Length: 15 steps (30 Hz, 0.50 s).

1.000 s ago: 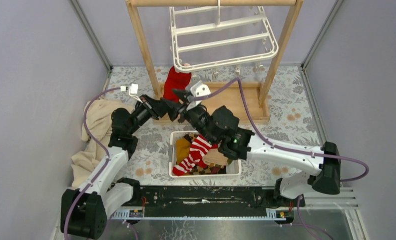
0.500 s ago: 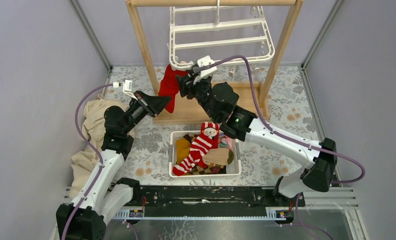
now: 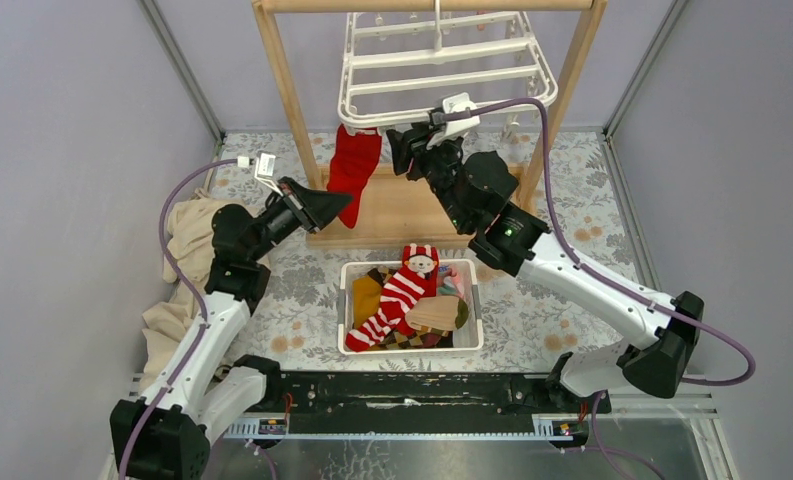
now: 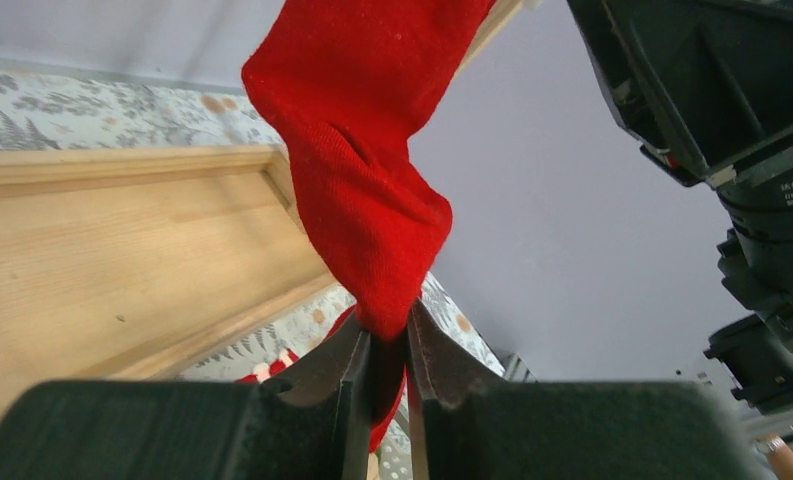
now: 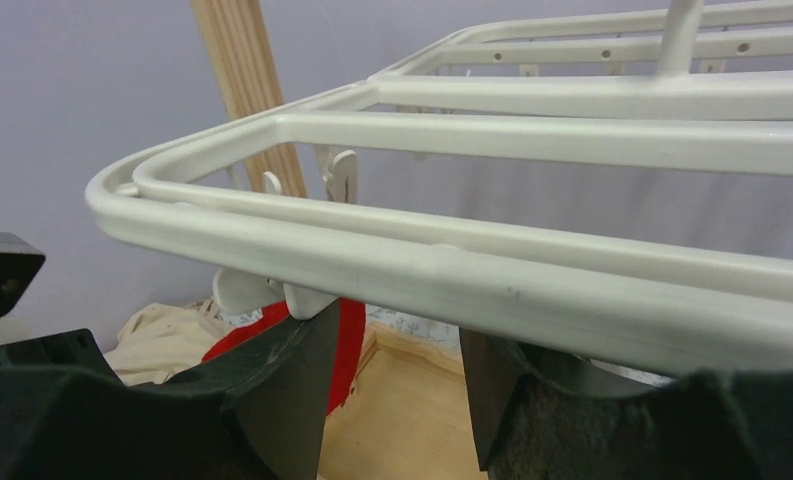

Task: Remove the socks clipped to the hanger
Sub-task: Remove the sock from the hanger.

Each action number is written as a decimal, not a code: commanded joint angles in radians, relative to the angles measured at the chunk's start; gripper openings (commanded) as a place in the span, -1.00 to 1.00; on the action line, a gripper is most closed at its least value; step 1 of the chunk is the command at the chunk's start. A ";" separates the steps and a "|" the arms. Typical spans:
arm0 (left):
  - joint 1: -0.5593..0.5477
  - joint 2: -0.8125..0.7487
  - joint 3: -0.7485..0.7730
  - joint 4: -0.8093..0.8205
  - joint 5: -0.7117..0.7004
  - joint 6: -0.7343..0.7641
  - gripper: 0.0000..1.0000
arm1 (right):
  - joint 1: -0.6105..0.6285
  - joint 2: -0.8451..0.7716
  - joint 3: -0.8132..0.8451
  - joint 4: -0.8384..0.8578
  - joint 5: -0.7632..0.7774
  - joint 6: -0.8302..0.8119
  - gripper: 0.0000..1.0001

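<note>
A plain red sock [image 3: 357, 165] hangs from a clip [image 5: 262, 290] at the front left corner of the white hanger [image 3: 442, 70]. My left gripper [image 3: 344, 205] is shut on the sock's lower end; in the left wrist view the red sock [image 4: 372, 170] runs down into my left gripper [image 4: 384, 345]. My right gripper [image 3: 397, 150] is open just under the hanger's front rail [image 5: 472, 270]. In the right wrist view my right gripper [image 5: 397, 350] holds nothing, its left finger [image 5: 292, 380] touches the clip, and the red sock [image 5: 350, 335] shows behind it.
The hanger hangs from a wooden rack [image 3: 292, 110] with a flat wooden base [image 3: 422, 215]. A white basket [image 3: 344, 310] below holds several socks, a red-white striped one [image 3: 397, 300] on top. A beige cloth [image 3: 187, 260] lies at the left wall.
My right gripper has risen from beside the left gripper up and right to the hanger's front rail. The left gripper has kept its grip on the red sock, which now hangs straighter.
</note>
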 commanded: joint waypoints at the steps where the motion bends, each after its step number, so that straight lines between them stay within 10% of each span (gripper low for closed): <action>1: -0.055 0.024 0.051 0.039 0.033 0.010 -0.58 | -0.029 -0.048 -0.015 0.031 -0.026 0.015 0.09; 15: -0.068 0.029 -0.049 0.180 0.086 -0.035 -0.57 | -0.029 -0.259 -0.304 -0.014 -0.098 0.145 0.14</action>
